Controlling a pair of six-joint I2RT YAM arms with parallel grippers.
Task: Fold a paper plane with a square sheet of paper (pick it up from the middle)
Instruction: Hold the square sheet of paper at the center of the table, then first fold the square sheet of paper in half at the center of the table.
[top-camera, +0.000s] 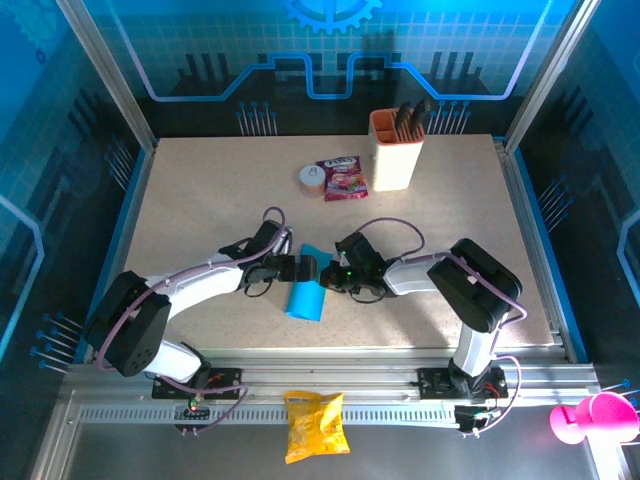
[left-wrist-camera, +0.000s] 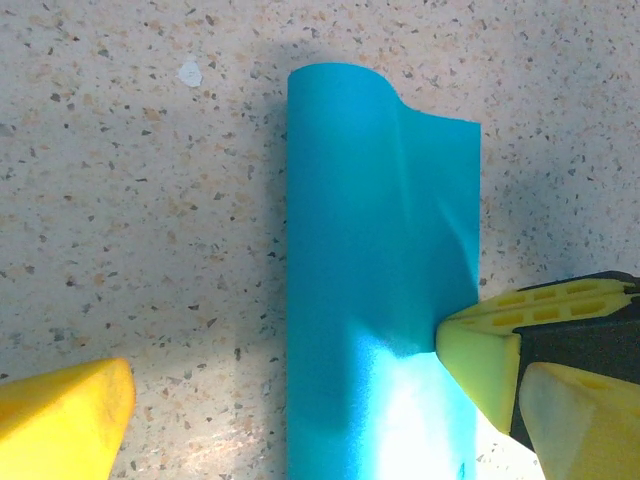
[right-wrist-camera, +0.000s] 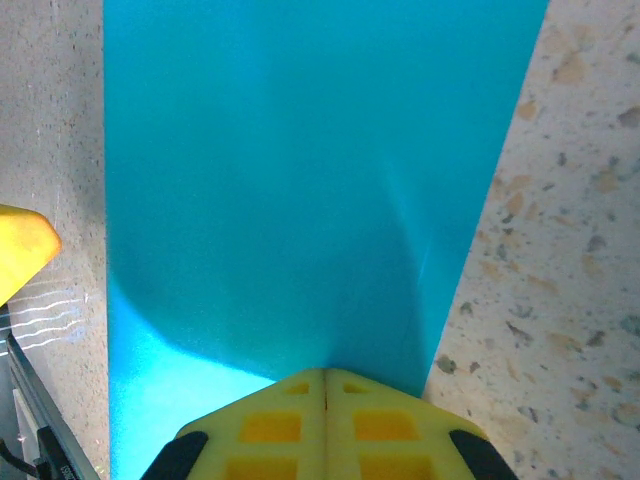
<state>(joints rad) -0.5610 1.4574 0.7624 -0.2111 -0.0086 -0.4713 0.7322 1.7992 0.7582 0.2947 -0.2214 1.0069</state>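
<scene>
Paper, one piece: a cyan square sheet of paper (top-camera: 305, 300) lies mid-table, curled over on itself, its far end showing beyond two meeting grippers. Both arms reach low and inward. The left gripper (top-camera: 306, 268) is spread wide astride the sheet, gripping nothing. The right gripper (top-camera: 328, 272) is pinched closed on the sheet's edge. One packet (top-camera: 342, 178) and one cup (top-camera: 394, 150) sit well behind.
</scene>
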